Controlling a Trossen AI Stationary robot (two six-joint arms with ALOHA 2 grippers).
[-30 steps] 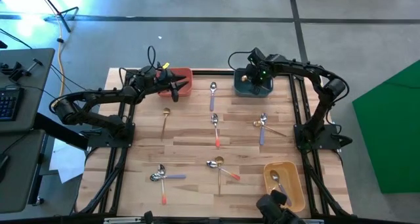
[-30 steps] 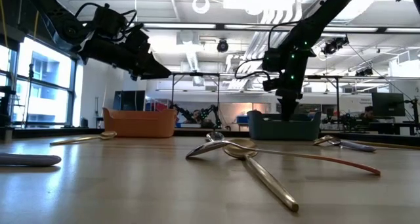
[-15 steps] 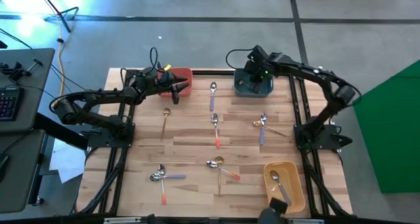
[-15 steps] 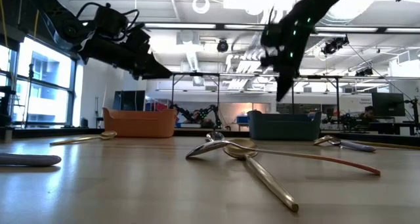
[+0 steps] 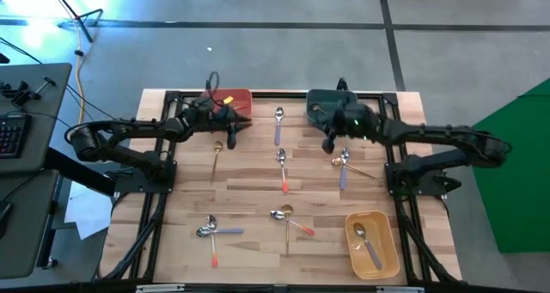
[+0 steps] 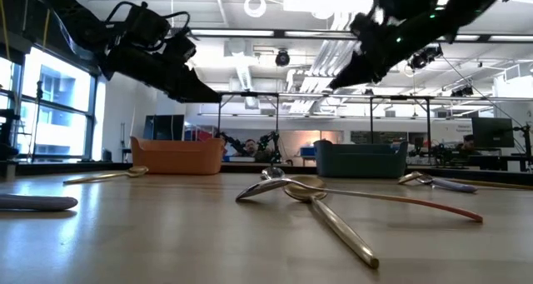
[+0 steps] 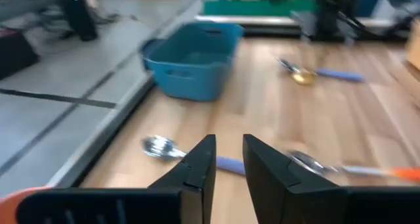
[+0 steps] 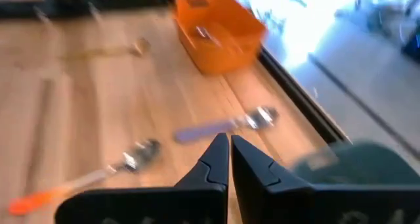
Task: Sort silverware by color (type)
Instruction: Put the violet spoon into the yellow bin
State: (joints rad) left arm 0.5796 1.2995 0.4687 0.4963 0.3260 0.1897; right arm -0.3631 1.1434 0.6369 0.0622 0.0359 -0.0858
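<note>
Beyond our right gripper [image 5: 327,146], fingers nearly closed and empty, most spoons [image 5: 281,167] lie unsorted on the table [image 5: 249,186]; one sits in the yellow bowl [image 5: 386,257]. Our left gripper [image 5: 233,137], slightly parted, hovers empty above a gold spoon [image 5: 216,160].

Looking past the right gripper [image 8: 229,159], two dark fingers [image 8: 211,163] nearly closed, only a thin gap between the tips, nothing held. Beyond them, a pale wooden desk [image 8: 85,106], blurred. Purple-handled spoon [image 8: 226,125] lying just past the fingertips, metal bowl toward the desk's edge. Orange-red-handled spoon [image 8: 85,175] near it, bowl pointing toward the purple one, the two well apart from touching. Farther off, an orange bowl [image 8: 218,32] close to the desk's edge, something shiny inside, too blurred to tell. Gold-handled spoon [image 8: 108,51] beside that bowl. Dark teal rim [image 8: 357,161] at one corner, close to the camera.
</note>
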